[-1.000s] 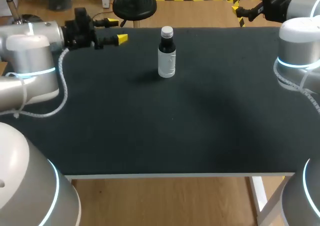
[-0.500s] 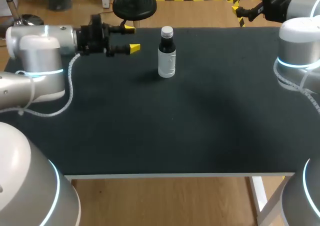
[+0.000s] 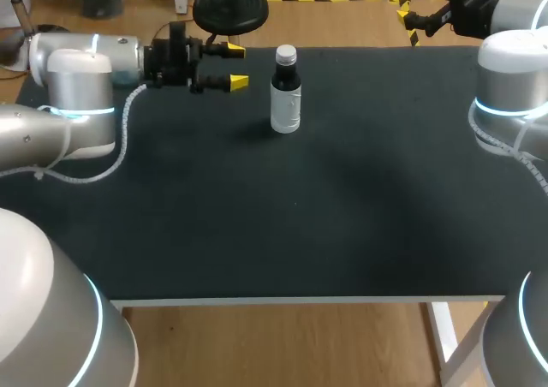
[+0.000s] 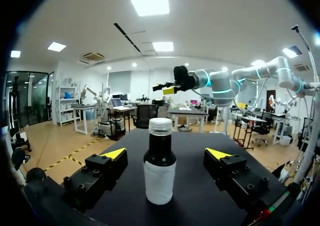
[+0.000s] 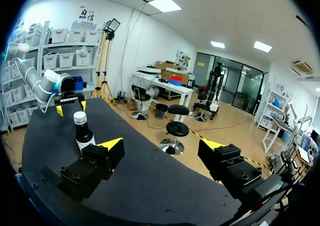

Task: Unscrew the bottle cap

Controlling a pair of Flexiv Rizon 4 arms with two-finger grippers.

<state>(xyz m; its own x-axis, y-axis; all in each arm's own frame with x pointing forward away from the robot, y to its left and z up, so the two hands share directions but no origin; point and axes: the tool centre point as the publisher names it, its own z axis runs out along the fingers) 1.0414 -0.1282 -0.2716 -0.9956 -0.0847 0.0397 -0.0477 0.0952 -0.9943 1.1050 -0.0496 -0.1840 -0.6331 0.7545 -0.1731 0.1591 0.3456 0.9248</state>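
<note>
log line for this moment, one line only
left gripper: open, facing bottle, no contact | right gripper: open, away from bottle | cap: on

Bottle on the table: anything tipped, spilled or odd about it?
Nothing stands out. The bottle stands upright on the table, its cap on, with no spill around it. The left gripper is open beside it, not touching.

The bottle point(image 3: 285, 96) stands upright on the table point(image 3: 342, 216), left gripper point(image 3: 238, 67) near it.

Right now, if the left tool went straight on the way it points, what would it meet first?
Most likely the bottle: it stands upright straight ahead of the left tool, in line with the gap between its open fingers.
</note>
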